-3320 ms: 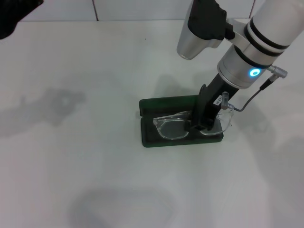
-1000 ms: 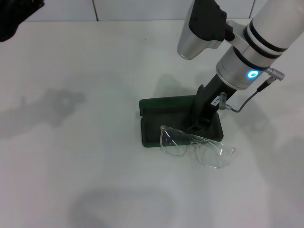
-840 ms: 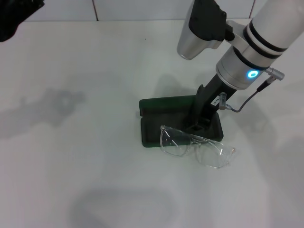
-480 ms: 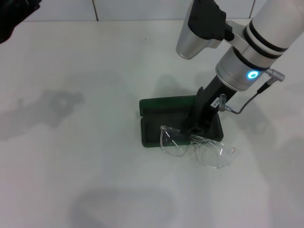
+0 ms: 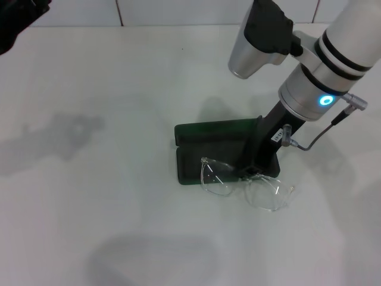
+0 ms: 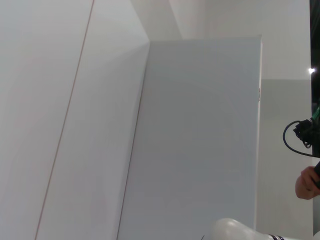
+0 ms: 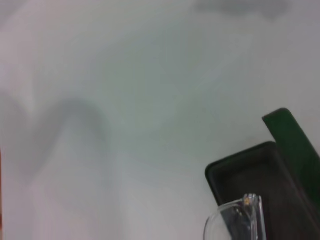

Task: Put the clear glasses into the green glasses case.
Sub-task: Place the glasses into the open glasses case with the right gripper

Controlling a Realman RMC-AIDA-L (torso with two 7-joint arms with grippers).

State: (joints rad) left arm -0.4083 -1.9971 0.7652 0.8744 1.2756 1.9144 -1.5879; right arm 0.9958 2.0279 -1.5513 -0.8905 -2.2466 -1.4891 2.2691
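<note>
One dark green rectangular hard glasses case [image 5: 226, 154] lying open on the white table [image 5: 107, 196], lid raised along the far side, dark-lined tray facing up. Fully transparent plastic glasses [image 5: 247, 183] lying only partly in place: left lens overhanging the tray's near edge, right lens resting on the table just in front of the case's near right corner. Right gripper [image 5: 257, 168] pointing down at the right end of the tray, tips sitting at the bridge of the glasses; pincer slightly open, contact with the frame not determinable. Left gripper [image 5: 18, 18] idling at the far left corner, well apart from the case; nearly closed. Right wrist view showing the tray corner [image 7: 250, 175] with one clear lens [image 7: 235, 222] across it.
</note>
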